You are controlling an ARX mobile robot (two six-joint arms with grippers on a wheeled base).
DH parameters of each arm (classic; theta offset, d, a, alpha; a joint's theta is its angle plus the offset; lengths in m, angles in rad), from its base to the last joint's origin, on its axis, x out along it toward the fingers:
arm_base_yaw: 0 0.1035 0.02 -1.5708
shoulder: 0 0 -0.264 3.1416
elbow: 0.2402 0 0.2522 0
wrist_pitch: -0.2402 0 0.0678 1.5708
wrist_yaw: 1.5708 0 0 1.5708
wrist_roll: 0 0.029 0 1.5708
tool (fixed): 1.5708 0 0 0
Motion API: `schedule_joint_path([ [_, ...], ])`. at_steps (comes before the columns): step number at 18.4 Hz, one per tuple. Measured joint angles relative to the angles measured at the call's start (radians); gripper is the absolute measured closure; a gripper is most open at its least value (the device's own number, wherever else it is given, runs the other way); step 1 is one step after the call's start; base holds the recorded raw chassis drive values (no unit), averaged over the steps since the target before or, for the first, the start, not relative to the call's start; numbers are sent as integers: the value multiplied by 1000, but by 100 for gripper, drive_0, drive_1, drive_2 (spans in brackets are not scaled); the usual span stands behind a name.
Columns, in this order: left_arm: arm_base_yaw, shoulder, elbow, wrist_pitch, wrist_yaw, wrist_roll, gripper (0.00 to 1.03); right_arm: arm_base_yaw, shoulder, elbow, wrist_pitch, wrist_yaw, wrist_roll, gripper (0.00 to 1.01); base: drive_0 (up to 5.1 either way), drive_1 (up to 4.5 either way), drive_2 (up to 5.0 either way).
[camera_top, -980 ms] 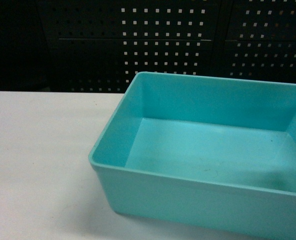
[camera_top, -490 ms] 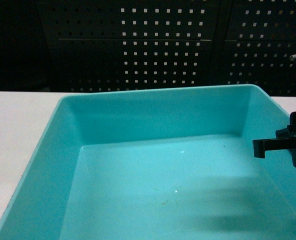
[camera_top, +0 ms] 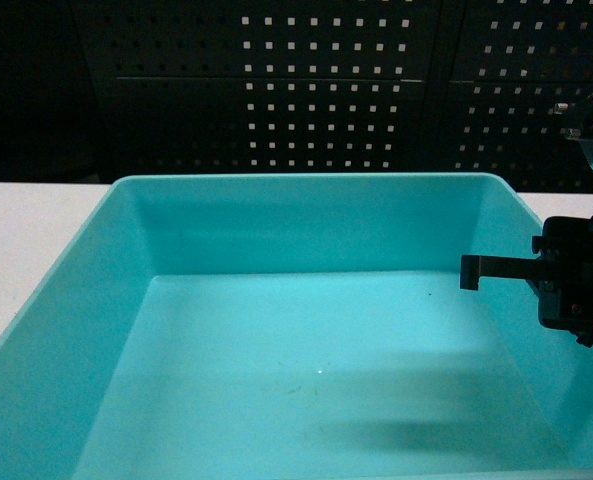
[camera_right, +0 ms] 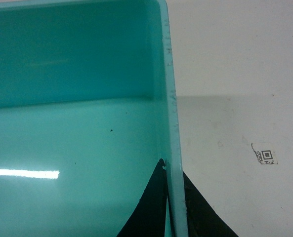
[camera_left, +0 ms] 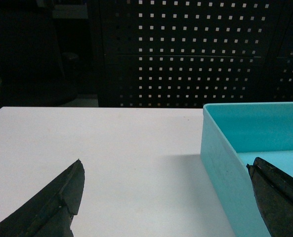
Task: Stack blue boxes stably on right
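Turquoise plastic, smooth and glossy: this is the rectangular tub with sloping walls and a rolled rim [camera_top: 306, 215] that fills most of your head view, on the white table [camera_top: 26, 240]. Your right gripper [camera_right: 170, 197] is closed on the tub's right wall, one black finger [camera_right: 148, 207] inside and the other outside the rim. Your left gripper [camera_left: 168, 197] has its two dark fingertips [camera_left: 62, 197] wide apart, holding nothing, above the table just left of the tub's left wall. A small square printed code mark [camera_right: 266, 156] lies on the table beside the tub. Behind stands a dark perforated panel [camera_top: 326, 90].
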Motion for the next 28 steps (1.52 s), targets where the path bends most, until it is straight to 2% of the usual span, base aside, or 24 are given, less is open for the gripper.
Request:
schedule_joint_path([
  [6, 0, 0, 0, 0, 0, 0, 5, -3, -22, -35, 39, -24, 8, 99, 0, 0, 0],
  [11, 0, 0, 0, 0, 0, 0, 5, -3, -22, -36, 39, -24, 8, 99, 0, 0, 0],
  [13, 40, 59, 22, -1, 39, -25, 5, -3, -22, -36, 39, -25, 9, 99, 0, 0, 0],
  [14, 31, 137, 52, 26, 19, -54, 5, -3, -22, -36, 39, -25, 8, 99, 0, 0, 0],
  [16, -60, 268, 151, 81, -24, -100, 5, -3, -22, -36, 39, -26, 9, 99, 0, 0, 0],
  [18, -161, 402, 245, 129, -105, -138, 5, -3, -22, -36, 39, -28, 12, 99, 0, 0, 0],
  [20, -255, 558, 296, 141, -216, -173, 5, -3, -22, -36, 39, -28, 13, 99, 0, 0, 0],
  [21, -278, 639, 303, 168, -252, -196, 5, -3, -22, -37, 38, -28, 13, 99, 0, 0, 0],
  [22, -284, 810, 319, 262, -336, -233, 5, -3, -22, -38, 39, -29, 16, 99, 0, 0, 0],
  [23, -294, 945, 360, 317, -378, -253, 5, -3, -22, -38, 38, -29, 16, 99, 0, 0, 0],
  [24, -316, 1052, 403, 375, -420, -255, 5, -3, -22, -38, 38, -29, 16, 99, 0, 0, 0],
  [27, -361, 1240, 475, 348, -424, -251, 5, -3, -22, -38, 39, -30, 16, 99, 0, 0, 0],
  [28, -380, 1283, 476, 345, -433, -237, 5, -3, -22, -38, 38, -31, 16, 99, 0, 0, 0],
])
